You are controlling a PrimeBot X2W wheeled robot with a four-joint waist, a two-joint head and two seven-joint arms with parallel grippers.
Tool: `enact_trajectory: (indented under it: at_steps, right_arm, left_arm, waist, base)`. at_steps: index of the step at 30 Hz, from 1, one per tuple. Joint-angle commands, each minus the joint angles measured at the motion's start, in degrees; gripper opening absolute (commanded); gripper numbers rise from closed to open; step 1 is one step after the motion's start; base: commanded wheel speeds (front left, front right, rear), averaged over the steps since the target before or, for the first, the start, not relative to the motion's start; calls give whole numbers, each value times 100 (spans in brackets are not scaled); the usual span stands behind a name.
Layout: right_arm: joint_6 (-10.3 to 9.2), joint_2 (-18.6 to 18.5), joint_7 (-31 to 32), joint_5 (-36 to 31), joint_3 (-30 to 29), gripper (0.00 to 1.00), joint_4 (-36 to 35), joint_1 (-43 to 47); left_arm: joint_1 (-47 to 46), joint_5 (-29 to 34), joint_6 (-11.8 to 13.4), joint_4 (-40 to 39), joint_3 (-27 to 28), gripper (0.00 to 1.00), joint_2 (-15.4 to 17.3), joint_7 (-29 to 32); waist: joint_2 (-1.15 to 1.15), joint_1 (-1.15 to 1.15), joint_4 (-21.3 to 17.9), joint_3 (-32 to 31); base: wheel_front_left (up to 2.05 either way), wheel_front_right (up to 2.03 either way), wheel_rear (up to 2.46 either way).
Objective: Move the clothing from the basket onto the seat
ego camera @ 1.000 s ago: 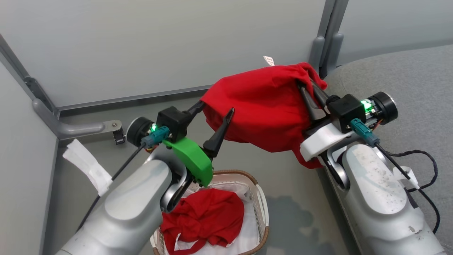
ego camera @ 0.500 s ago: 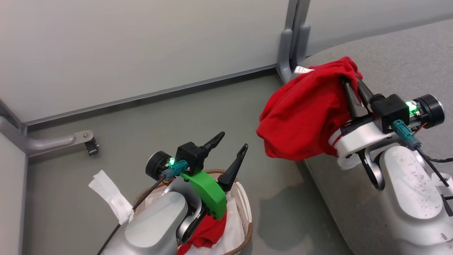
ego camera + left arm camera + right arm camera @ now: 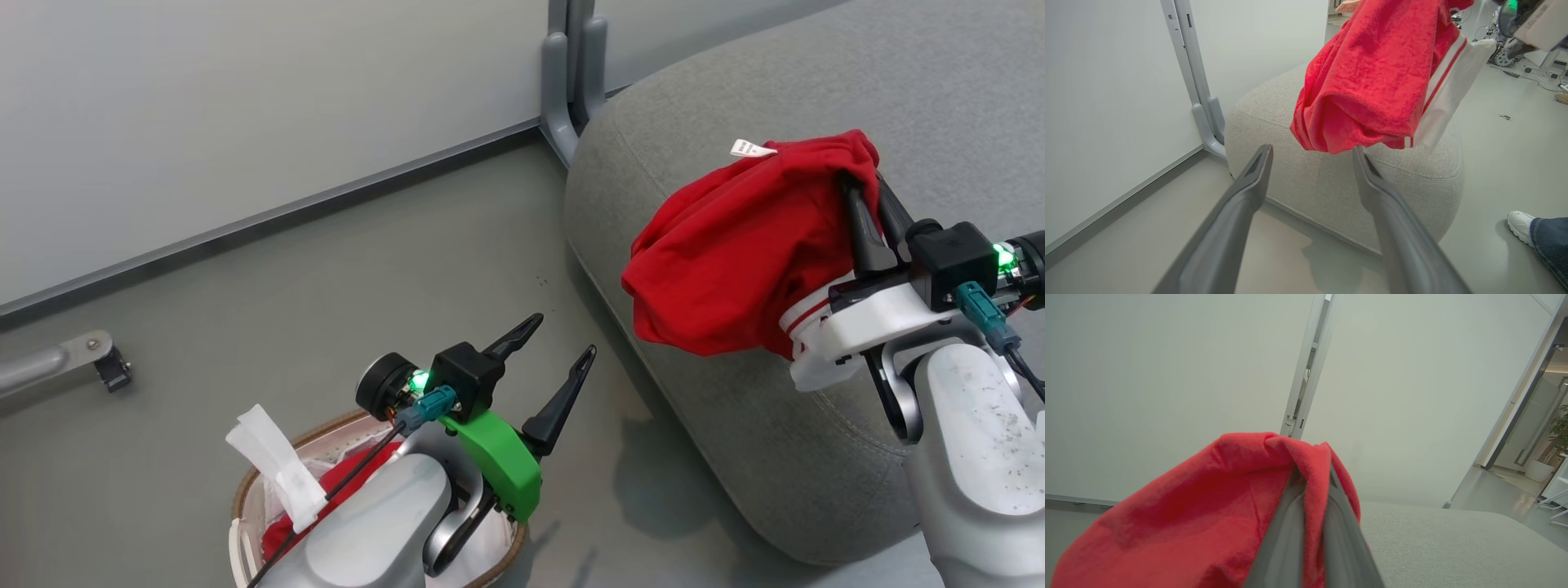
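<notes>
A red shirt (image 3: 743,245) with a small white label hangs bunched from my right gripper (image 3: 861,175), which is shut on its upper fold, above the near left part of the grey seat (image 3: 735,425). In the right wrist view the two fingers (image 3: 1290,522) pinch the red cloth (image 3: 1200,522) between them. My left gripper (image 3: 562,335) stands open and holds nothing, above the basket (image 3: 245,490), where more red clothing (image 3: 282,531) lies mostly hidden by the arm. The left wrist view looks between the open fingers (image 3: 1249,183) at the hanging shirt (image 3: 1372,73) and the seat (image 3: 1274,106).
A grey partition wall with a post (image 3: 571,82) stands behind the seat's left corner, and a partition foot (image 3: 65,359) lies on the floor at left. A person's white shoe (image 3: 1521,222) is on the floor beside the seat.
The head view has swung right. My right gripper has carried the shirt from over the floor to over the seat. My open left gripper has drawn away from the shirt, staying over the basket.
</notes>
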Motion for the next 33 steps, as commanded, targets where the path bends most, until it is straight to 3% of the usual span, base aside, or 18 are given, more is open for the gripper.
enact_trajectory:
  at_steps: [1, 11, 22, 28, 33]
  right_arm:
    - [-6, 18, -14, -10, -32, 0, -22, 86]
    - [-6, 82, -14, -13, -150, 0, -30, 134]
    - [-6, 38, -14, 9, -398, 0, 97, -133]
    - [-6, -149, -14, 83, -482, 0, 361, -800]
    - [-6, -498, 50, 231, -505, 0, 834, -1894]
  left_arm:
    - [70, 73, -16, 4, 32, 100, -3, -21]
    - [-2, 227, -66, 30, 103, 100, -11, -22]
    - [-170, 367, -102, 34, 96, 100, 1, -22]
    - [-337, 542, -70, -76, 177, 100, 58, -22]
    - [-541, 713, -2, -288, 256, 100, 173, -22]
  waist:
    - [0, 0, -242, 174]
    - [0, 0, -403, 358]
    - [0, 0, -175, 680]
    - [0, 0, 64, 1127]
    - [0, 0, 256, 1682]
  base:
    - [0, 0, 0]
    - [0, 0, 0]
    - [0, 0, 0]
    - [0, 0, 0]
    - [0, 0, 0]
